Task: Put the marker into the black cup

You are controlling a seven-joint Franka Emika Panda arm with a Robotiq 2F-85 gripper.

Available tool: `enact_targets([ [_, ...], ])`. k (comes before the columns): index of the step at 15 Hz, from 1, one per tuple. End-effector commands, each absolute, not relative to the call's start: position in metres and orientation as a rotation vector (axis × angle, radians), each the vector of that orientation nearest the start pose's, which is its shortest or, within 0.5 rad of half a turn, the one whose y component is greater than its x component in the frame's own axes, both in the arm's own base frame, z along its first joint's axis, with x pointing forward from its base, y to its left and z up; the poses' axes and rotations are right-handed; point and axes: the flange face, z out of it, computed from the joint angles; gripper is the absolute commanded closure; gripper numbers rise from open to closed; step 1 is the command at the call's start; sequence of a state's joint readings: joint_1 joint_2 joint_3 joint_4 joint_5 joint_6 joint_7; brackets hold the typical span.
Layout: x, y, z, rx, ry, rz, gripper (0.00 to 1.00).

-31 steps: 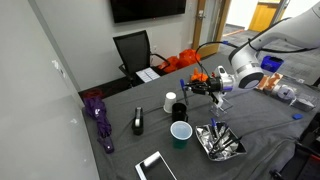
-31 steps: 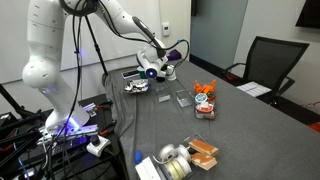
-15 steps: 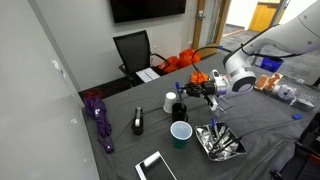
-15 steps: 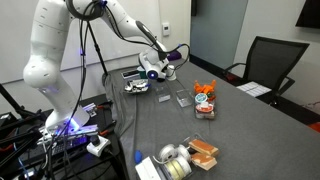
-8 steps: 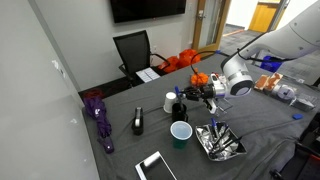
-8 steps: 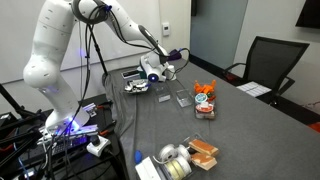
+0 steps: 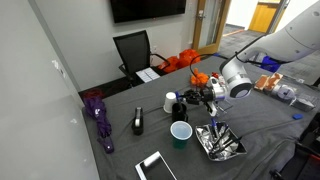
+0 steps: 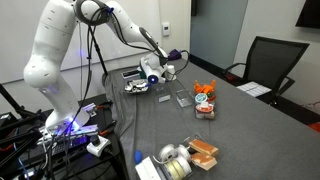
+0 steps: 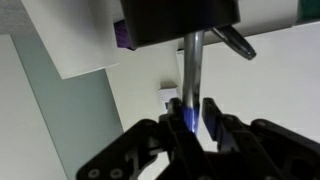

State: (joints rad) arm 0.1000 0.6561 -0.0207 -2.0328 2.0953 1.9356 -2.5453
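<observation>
The small black cup (image 7: 181, 109) stands on the grey table next to the white cup (image 7: 169, 102), with the wider green cup (image 7: 180, 132) in front of them. My gripper (image 7: 198, 97) is right beside the black cup, slightly above its rim. In the wrist view the gripper (image 9: 195, 112) is opening around the marker (image 9: 193, 60), a grey shaft with a blue band between the fingers. In an exterior view the gripper (image 8: 160, 72) partly hides the cups.
A purple umbrella (image 7: 98, 115), a black object (image 7: 137, 122), a white tablet (image 7: 155, 166) and a foil packet (image 7: 220, 140) lie around the cups. Orange items (image 7: 200, 77) sit behind the gripper. A snack box (image 8: 205, 100) and an office chair (image 8: 270, 65) stand further off.
My gripper has moved steadily towards the black and white cups and is now starting to let go of the marker. The cups have not moved.
</observation>
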Motion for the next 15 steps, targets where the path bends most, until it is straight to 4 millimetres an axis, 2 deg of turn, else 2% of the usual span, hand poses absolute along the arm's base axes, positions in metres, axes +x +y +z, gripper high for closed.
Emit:
enact_targets([
  [1,0.570,0.109,0.141,-1.779,-0.851,-1.346,0.41],
  [6,0.554,0.114,0.173,-1.730,-0.926,-1.355,0.05],
  [7,0.551,0.114,0.180,-1.731,-0.941,-1.353,0.01],
  [15,0.519,0.115,0.230,-2.031,-1.057,-1.253,0.00],
])
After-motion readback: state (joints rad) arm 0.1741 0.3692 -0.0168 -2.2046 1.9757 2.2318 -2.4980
